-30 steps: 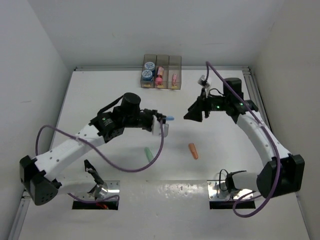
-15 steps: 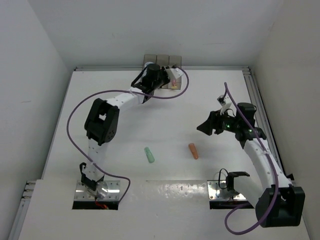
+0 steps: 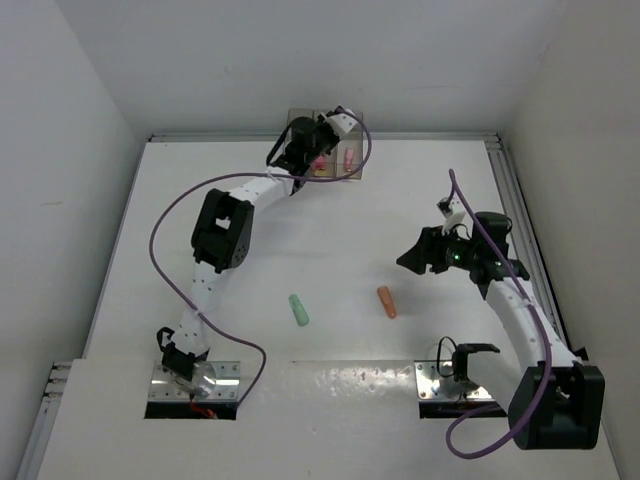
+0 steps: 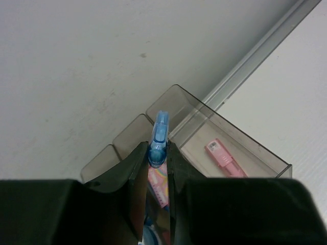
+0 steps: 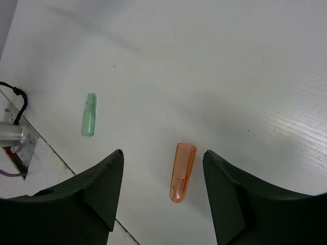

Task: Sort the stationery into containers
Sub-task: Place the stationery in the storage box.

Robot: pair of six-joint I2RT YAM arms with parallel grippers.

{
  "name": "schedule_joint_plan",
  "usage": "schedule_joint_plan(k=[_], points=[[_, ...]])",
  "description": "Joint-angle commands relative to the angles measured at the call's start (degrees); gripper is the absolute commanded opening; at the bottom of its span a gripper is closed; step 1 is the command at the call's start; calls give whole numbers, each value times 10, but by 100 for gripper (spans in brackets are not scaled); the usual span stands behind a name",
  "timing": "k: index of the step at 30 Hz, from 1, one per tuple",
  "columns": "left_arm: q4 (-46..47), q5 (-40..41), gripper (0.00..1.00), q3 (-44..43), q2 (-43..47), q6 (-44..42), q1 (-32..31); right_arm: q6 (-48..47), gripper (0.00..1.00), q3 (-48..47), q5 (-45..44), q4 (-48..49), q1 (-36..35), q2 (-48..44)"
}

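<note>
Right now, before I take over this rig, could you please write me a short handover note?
Left hand: shut on the blue capsule, held over the three joined bins at the far edge.
Right hand: open, empty, above the orange capsule.
Done: a pink piece lies in the end bin.
Left: drop the blue capsule into a bin, then bin the orange capsule and the green capsule, both lying on the table.

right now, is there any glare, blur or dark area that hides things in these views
Top external: even light, with a glare patch on the table at its near edge. Left wrist: the left fingers are dark and soft, the blue piece between them sharp. Right wrist: the right fingers are black silhouettes; the orange piece and green piece are crisp.
</note>
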State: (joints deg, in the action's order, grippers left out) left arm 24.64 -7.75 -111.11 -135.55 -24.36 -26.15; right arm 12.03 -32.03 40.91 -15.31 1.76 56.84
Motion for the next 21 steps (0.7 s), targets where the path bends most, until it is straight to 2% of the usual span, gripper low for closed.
schedule_joint_plan(k=[1, 10, 12, 13, 15, 16, 19, 21], points=[[34, -21, 0, -48, -35, 27, -10, 5, 63, -1, 0, 22, 2, 7], [0, 6, 1, -97, -86, -1, -27, -3, 64, 4, -13, 1, 1, 15], [-17, 10, 11, -110, -96, 0, -26, -1, 64, 1, -14, -9, -1, 22], [-25, 12, 26, -111, -96, -2, -26, -3, 64, -4, -18, -14, -2, 26], [-29, 14, 44, -110, -94, -2, -26, -9, 64, -10, -30, -39, -9, 28], [-31, 15, 58, -110, -90, -1, -26, -10, 64, -14, -36, -46, -11, 28], [-36, 13, 69, -111, -68, 8, -25, -13, 61, -15, -76, -76, -38, 33], [-45, 8, 71, -111, -33, 21, -25, -11, 59, -11, -92, -95, -60, 35]])
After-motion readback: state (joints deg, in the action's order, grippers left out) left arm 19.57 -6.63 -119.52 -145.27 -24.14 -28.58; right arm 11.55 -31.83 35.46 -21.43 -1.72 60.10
